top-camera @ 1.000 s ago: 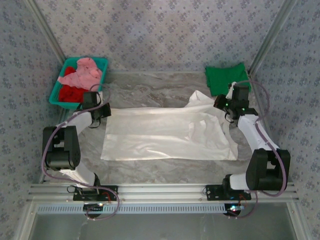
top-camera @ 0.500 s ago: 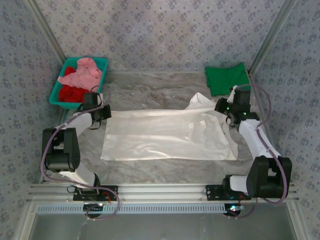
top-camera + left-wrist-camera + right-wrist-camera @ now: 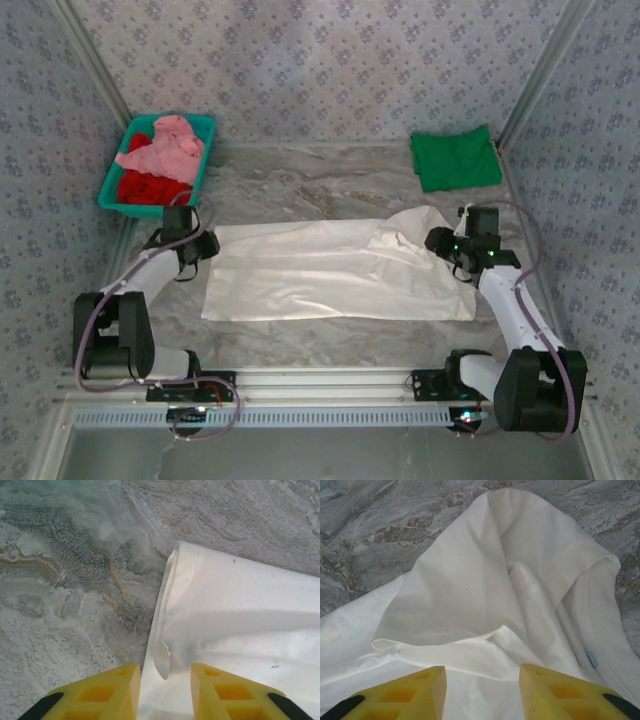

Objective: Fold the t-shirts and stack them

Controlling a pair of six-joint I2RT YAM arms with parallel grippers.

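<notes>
A single teal bin (image 3: 110, 178) is sitting on the marble-patterned table (image 3: 300, 180), beyond the far-left corner of the cream-white t-shirt (image 3: 330, 270). It is holding a heap of cloth: a crumpled pink t-shirt (image 3: 165, 145) is lying on top, and a red t-shirt (image 3: 140, 188) is showing beneath it at the bin's near end. Whether the heap is hiding more garments cannot be told.

The cream-white t-shirt is lying spread flat and folded into a long band across the middle of the table. Its right end is bunching into loose folds, with the neckline and a small blue tag showing in the right wrist view. One green t-shirt (image 3: 455, 158) is resting folded beyond the cream-white shirt's far-right corner, well apart from it.

So four shirts are showing in all: one cream-white, one green, one pink and one red.

The left gripper (image 3: 164, 670) is hovering at the cream-white shirt's left edge. Its yellow fingers are standing apart, with the hem lying loose between them, not pinched. The right gripper (image 3: 482, 672) is hanging over the shirt's rumpled right end. Its fingers are likewise parted and are gripping nothing.
</notes>
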